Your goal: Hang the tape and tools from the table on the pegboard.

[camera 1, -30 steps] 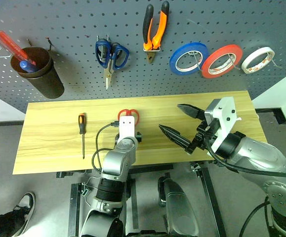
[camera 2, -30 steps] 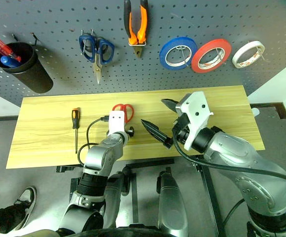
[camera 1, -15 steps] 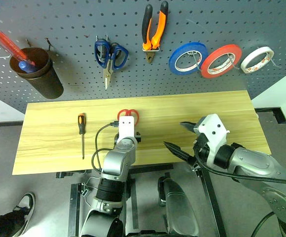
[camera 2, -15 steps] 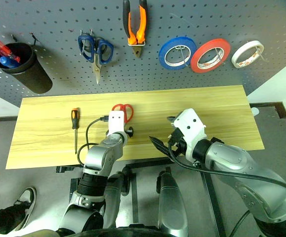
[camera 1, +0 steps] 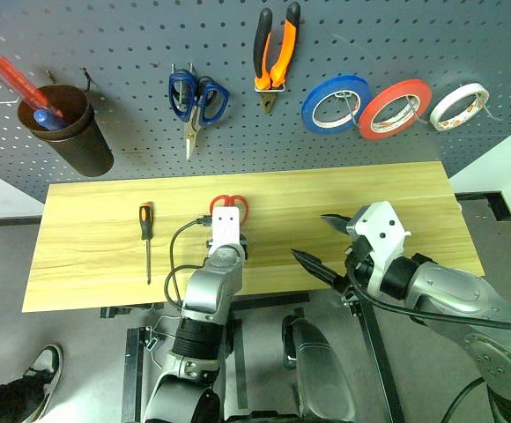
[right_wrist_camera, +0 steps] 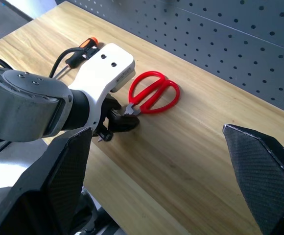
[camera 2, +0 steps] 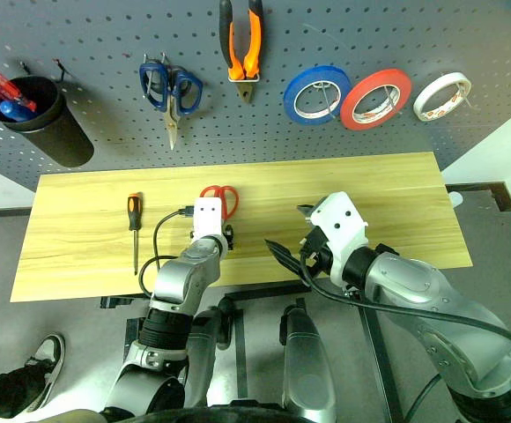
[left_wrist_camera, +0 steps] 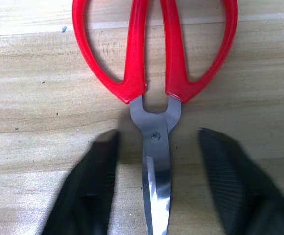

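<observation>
Because your left gripper (left_wrist_camera: 154, 196) has its two black fingers set either side of the blades of the red-handled scissors (left_wrist_camera: 154, 73) with a gap on each side, nothing is gripped yet; the jaws stand partly open, astride the steel just below the pivot. The scissors lie flat near the middle of the table (camera 1: 88, 264), handles towards the pegboard (camera 1: 114, 35) edge, blades towards the front edge.

Watch for the fingers skating off the thin, smooth blades as they pinch; that would probably nudge the scissors sideways or spin them on the wood. A hold this far from the handles may also let the heavy loops droop, making the hook hard to catch.

Your right gripper (camera 1: 319, 238) hangs wide open and empty high over the table, right of centre. Keep it there, or it could foul the left arm.

The small screwdriver (camera 1: 146, 236) lies nearer the left edge. On the pegboard already hang the pliers (camera 1: 276, 48) and the white tape (camera 1: 460, 106), beside a blue roll (camera 1: 336, 103) and a red-orange roll (camera 1: 396, 108), with blue-handled scissors (camera 1: 198, 99).

One container: the dark cup (camera 1: 69, 130) on the board's left holds a red-handled screwdriver (camera 1: 22, 84) and something blue I cannot identify.
</observation>
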